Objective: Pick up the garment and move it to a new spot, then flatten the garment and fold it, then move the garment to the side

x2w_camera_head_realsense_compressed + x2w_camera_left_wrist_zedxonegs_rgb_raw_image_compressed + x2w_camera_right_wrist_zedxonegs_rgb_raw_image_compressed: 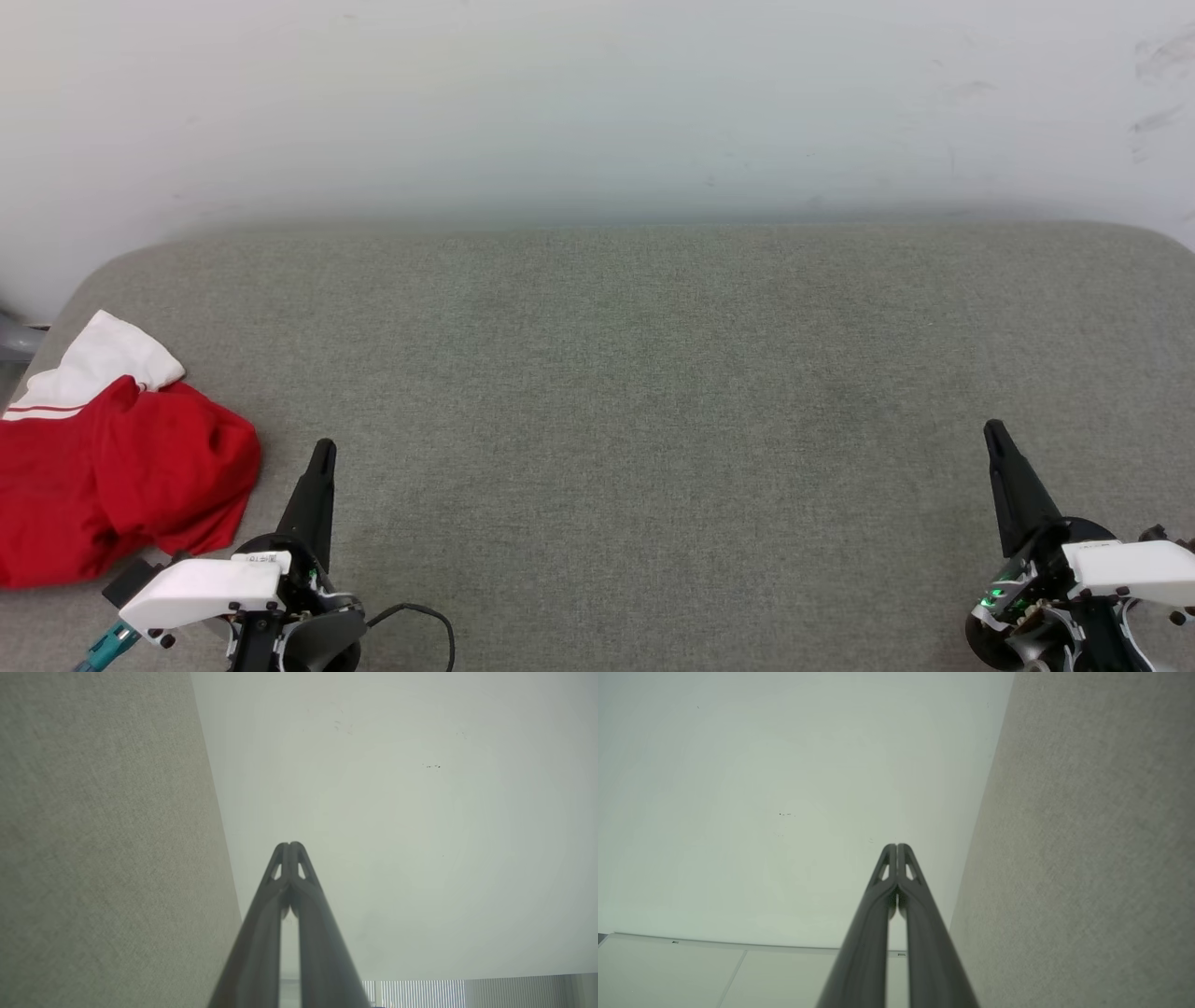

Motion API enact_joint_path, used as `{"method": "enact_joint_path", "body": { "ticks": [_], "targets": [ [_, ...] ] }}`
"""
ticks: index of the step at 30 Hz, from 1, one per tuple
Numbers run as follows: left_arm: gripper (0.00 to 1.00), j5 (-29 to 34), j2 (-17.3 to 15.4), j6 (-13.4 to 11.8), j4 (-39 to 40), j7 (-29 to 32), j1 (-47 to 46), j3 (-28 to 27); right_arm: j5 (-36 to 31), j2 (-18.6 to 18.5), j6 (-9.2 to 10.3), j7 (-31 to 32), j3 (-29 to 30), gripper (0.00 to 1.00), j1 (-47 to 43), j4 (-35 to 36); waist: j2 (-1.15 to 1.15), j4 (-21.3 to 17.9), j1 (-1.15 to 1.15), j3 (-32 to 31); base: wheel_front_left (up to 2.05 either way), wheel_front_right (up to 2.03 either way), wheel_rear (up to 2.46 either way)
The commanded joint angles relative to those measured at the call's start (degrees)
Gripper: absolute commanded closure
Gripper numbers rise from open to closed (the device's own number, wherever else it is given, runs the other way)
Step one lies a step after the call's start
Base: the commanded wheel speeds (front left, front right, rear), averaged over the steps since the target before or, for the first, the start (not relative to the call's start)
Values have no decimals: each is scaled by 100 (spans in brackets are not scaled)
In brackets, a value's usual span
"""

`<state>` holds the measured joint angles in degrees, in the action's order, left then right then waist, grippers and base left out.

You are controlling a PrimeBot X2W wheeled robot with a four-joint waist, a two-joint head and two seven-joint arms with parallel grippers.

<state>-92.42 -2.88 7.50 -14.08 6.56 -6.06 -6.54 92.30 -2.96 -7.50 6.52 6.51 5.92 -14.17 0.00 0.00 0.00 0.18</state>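
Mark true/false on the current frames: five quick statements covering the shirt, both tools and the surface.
1. The red jersey lies bunched at the left edge of the grey fabric surface. True.
2. The left tool is clamped on the jersey. False: its fingers are shut on nothing, just right of the jersey.
3. The right tool is shut and empty. True.
4. The jersey is spread flat with its numerals showing. False: it is crumpled, and no numerals can be seen.
5. The jersey lies nearer the right tool. False: it is beside the left tool, far from the right one.
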Motion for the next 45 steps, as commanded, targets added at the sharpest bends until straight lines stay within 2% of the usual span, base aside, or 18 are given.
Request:
{"method": "enact_joint_path", "body": {
  "ticks": [1,39,40,45],
  "targets": [
    [100,0,11,11,4,10,-40,-13,23,18,2,-10,-1,100,74,-4,0,0,0,0,0,0,0],
    [100,0,11,11,4,10,-40,-13,23,18,2,-10,-1,100,74,-4,0,0,0,0,0,0,0],
    [0,0,0,0,-1,0,0,0,0,0,0,0,0,0,0,-1,0,0,0,0,0,0,0],
    [0,18,6,-1,-29,-76,80,112,-29,3,1,-63,-47,0,-123,-12,0,-1,0,2,0,0,0]
  ]
}}
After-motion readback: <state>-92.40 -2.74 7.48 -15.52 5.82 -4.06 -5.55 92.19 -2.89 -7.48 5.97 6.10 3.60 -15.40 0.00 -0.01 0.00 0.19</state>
